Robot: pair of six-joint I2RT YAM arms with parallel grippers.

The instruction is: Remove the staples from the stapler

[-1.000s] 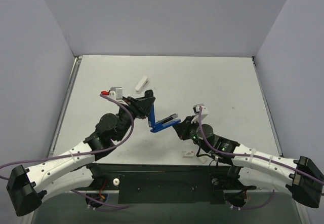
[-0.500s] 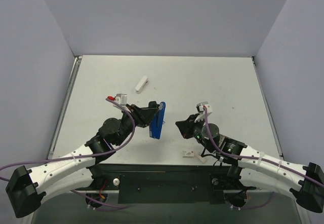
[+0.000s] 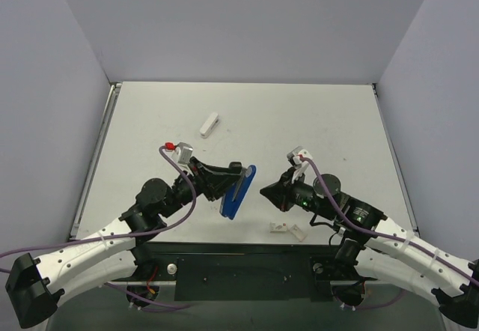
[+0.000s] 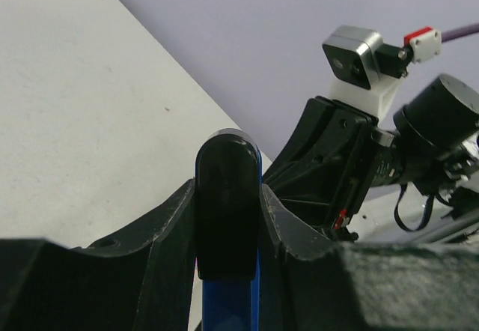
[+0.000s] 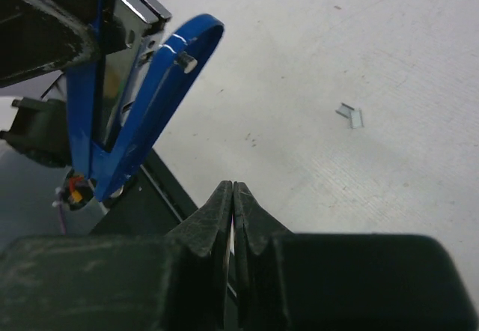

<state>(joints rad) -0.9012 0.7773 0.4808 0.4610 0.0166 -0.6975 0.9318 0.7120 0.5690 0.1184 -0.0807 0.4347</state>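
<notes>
A blue stapler (image 3: 233,205) is held up off the table between the fingers of my left gripper (image 3: 236,181), which is shut on it. In the left wrist view its black end (image 4: 228,226) sits clamped between the two fingers of the left gripper (image 4: 228,189). In the right wrist view the stapler (image 5: 161,76) hangs open, blue arm apart from the metal magazine. My right gripper (image 3: 262,191) is just right of it, apart from it. Its jaws (image 5: 233,186) are closed, with a thin pale sliver between the pads. Loose staples (image 3: 279,228) lie on the table, also visible in the right wrist view (image 5: 349,114).
A small white stapler (image 3: 209,124) lies on the far left part of the table. Another pale bit (image 3: 298,232) lies by the near edge, next to the black base frame (image 3: 247,267). Grey walls stand on three sides.
My left gripper has carried the blue stapler toward the near edge and turned it. My right gripper has come off the stapler's open end and drawn back to the right, shut.
</notes>
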